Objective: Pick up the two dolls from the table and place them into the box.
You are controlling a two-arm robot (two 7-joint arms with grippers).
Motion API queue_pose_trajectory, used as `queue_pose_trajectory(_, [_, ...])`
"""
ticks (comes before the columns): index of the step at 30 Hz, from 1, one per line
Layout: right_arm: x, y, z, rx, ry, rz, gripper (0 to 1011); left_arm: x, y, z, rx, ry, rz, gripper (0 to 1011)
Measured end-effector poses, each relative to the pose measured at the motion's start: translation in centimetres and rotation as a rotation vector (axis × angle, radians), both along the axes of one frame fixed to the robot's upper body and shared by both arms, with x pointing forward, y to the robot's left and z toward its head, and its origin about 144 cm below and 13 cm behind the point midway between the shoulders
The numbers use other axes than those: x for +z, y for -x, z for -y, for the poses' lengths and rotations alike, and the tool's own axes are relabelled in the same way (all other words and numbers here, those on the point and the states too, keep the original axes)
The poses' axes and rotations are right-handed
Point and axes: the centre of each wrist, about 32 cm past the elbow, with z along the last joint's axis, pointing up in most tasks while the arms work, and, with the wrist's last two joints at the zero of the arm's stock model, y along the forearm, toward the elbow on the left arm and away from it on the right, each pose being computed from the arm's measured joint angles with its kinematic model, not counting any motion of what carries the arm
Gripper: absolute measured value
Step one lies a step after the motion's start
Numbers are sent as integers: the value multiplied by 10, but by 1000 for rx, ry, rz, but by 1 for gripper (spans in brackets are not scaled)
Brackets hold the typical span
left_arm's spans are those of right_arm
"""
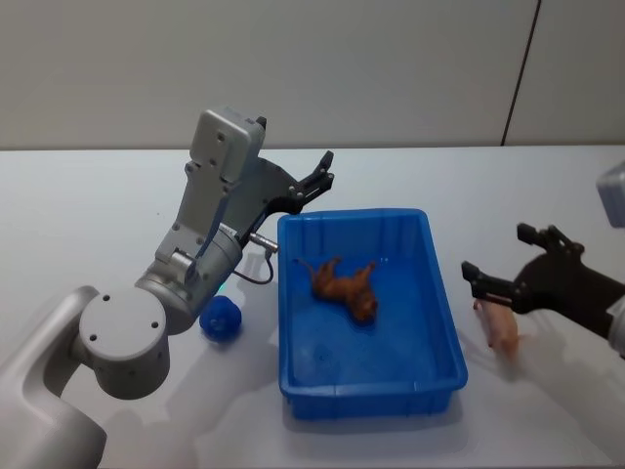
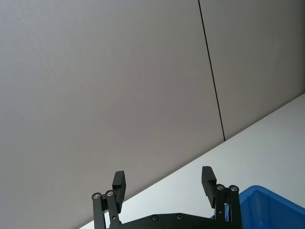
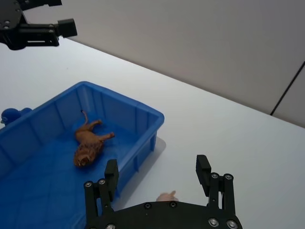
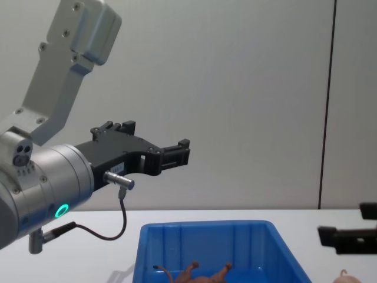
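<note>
Directly beneath the right gripper (image 1: 499,252), the pale pink doll (image 1: 502,329) is seen lying on the white table (image 1: 88,215), under the gap between the two fingers and apart from both. The gripper's fingers are spread wide and nothing is held between them. In the right wrist view the doll's tip is glimpsed just past the palm, in line with the gap. To that gripper's left, near but clear of its fingertips, the blue box (image 1: 371,399) is set on the table. The orange-brown doll (image 1: 344,288) is found lying on its side on the box floor, near the middle. Beyond the box's far left corner the left gripper (image 1: 327,168) is held up above the table, well apart from the right gripper and pointed toward the wall (image 2: 95,71). Its fingers are likewise parted wide and empty. Below and behind the left gripper, just outside the box's left wall, a small blue object (image 1: 222,318) is seen resting on the table.
</note>
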Motion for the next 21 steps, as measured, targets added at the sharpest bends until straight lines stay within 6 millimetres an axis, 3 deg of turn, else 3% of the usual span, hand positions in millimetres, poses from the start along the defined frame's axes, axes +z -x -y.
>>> queue_pose_trajectory(7, [-6, 12, 6, -16, 9, -28, 1001, 0, 0, 0, 0, 0, 0, 1001])
queue_pose_trajectory(21, [-20, 18, 11, -33, 25, -81, 1001, 0, 0, 0, 0, 0, 0, 1001])
